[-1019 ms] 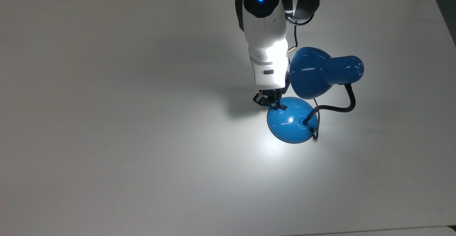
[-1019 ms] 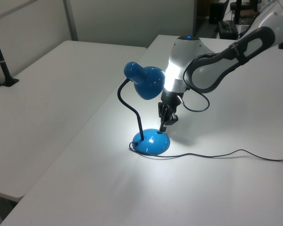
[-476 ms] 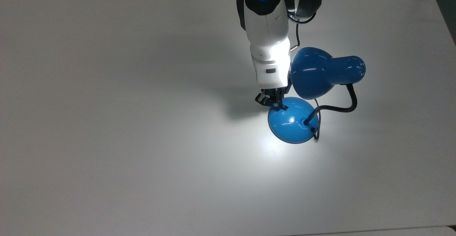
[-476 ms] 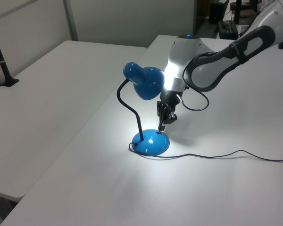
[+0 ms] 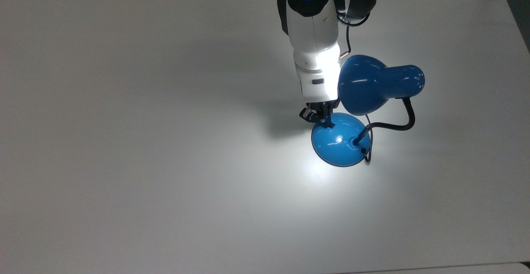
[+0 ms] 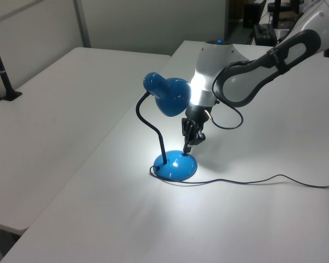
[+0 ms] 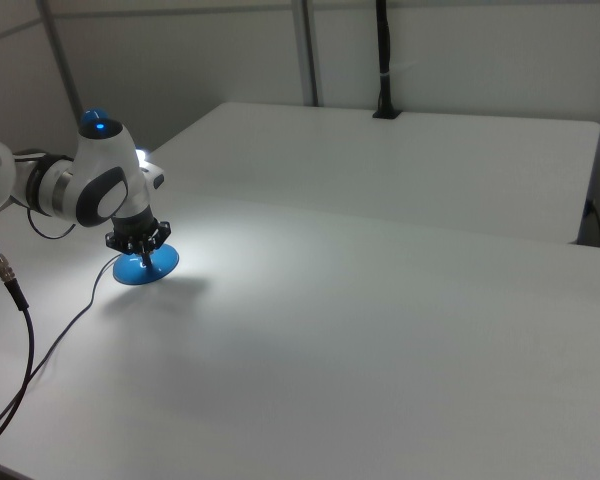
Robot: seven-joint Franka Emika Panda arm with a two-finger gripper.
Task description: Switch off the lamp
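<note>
Gripper point(image 5: 327, 123): pointing down, tips pressed close together, touching the top edge of the round blue base.
Lamp point(image 5: 339, 139): standing on the white table point(image 5: 145, 141), still shining.
Shade point(image 5: 364, 84): leaning just beside the white arm point(image 5: 314, 58).
Cord point(image 6: 263, 179): lying across the table.

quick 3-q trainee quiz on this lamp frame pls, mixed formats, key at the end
1. True or false: the lamp is lit, casting a bright patch on the table.
2. In the top view, the gripper tip sits at which part of the lamp?
A. the shade
B. the upper-left edge of the base
C. the gooseneck
3. Fill in: in the left view, the black cord trails from the base toward the left view's ____.

Key: 1 true; 2 B; 3 right
</note>
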